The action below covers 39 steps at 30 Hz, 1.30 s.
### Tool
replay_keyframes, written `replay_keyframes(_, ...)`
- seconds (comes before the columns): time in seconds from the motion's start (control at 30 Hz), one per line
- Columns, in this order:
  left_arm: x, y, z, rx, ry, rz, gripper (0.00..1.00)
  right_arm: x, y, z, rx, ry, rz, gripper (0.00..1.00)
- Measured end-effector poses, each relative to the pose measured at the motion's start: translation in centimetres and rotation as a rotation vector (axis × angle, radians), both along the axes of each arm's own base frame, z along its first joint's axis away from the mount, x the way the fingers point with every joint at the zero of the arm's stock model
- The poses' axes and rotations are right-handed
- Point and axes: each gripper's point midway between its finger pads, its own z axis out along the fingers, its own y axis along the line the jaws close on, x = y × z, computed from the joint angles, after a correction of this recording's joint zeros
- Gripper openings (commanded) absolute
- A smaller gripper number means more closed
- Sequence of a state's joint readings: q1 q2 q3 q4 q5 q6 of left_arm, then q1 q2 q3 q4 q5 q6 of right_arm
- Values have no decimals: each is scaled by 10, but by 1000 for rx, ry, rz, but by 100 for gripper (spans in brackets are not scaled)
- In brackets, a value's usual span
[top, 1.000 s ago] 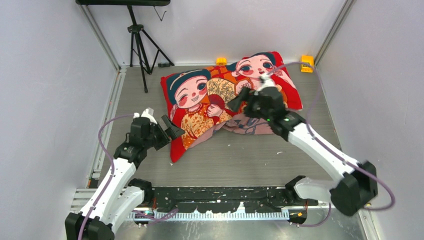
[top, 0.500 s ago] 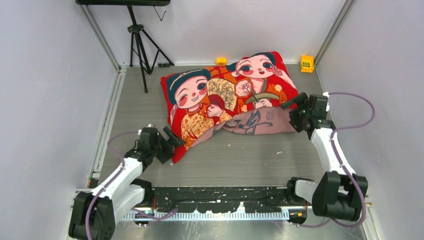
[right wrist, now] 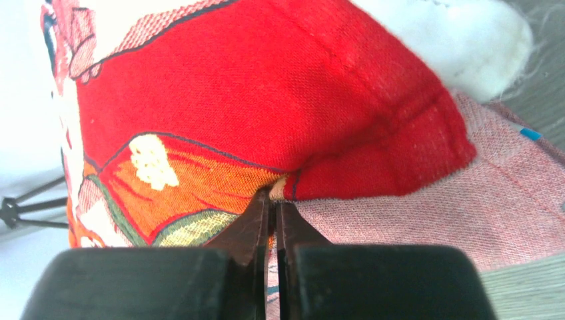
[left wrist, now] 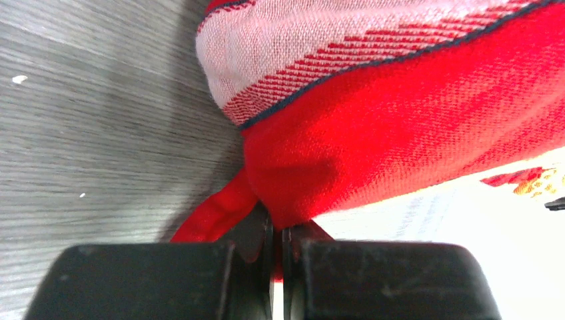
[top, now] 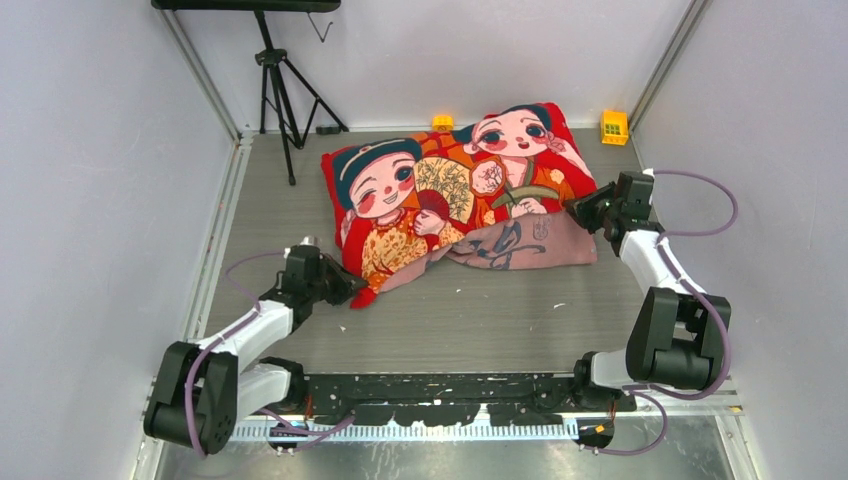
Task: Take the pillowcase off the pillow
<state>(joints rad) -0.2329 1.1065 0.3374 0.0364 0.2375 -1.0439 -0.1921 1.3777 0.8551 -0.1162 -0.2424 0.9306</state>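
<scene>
Two near corners of coarse woven cloth are being gripped: the left gripper (left wrist: pixel 276 233) is pinched shut on a red corner tab of the pillowcase (top: pixel 455 200), and the right gripper (right wrist: pixel 272 207) is closing on the seam at the other corner, where red weave meets the pinkish-grey inside; a fluffy white bulge of the pillow (right wrist: pixel 460 33) is exposed beyond that corner; the plump case is laid across the far middle of the grey wood-grain table (top: pixel 480 310); the table is enclosed by pale walls; a black tripod (top: pixel 282 90) is stood at the far left, and a yellow block (top: pixel 614 126) is set at the far right; dark-haired cartoon children in orange and gold are printed on the red.
</scene>
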Motion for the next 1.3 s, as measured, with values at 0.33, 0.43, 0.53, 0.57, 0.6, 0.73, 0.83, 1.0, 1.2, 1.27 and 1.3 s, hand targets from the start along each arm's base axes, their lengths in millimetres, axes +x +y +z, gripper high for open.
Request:
replay_keyframes(0.33, 38, 43, 144, 223, -369, 105, 0, 1, -7, 83, -94, -131, 6, 0)
replay_keyframes(0.43, 51, 56, 190, 265, -444, 155, 0, -2, -5, 147, -122, -246, 16, 0)
replay_keyframes(0.53, 75, 59, 210, 272, -434, 170, 0, -9, 2, 207, -158, -347, 58, 0)
replay_keyframes(0.57, 87, 60, 214, 266, -423, 171, 0, -12, 7, 218, -168, -362, 81, 0)
replay_keyframes(0.6, 98, 62, 214, 265, -407, 175, 0, -15, 13, 226, -175, -368, 104, 0)
replay_keyframes(0.73, 142, 81, 205, 270, -316, 213, 0, -34, 58, 236, -191, -362, 255, 0)
replay_keyframes(0.83, 162, 110, 202, 216, -272, 293, 0, -54, 110, 226, -162, -342, 410, 0)
replay_keyframes(1.0, 166, 167, 190, 106, -212, 450, 6, -113, 230, 180, -91, -274, 770, 13)
replay_keyframes(1.2, 158, 166, 185, 184, -204, 405, 65, -166, 341, 110, -95, -102, 1133, 83)
replay_keyframes(1.27, 151, 158, 184, 242, -190, 353, 70, -166, 344, 96, -121, -60, 1136, 89)
replay_keyframes(1.3, 148, 154, 184, 282, -182, 327, 71, -163, 338, 92, -153, -55, 1117, 89)
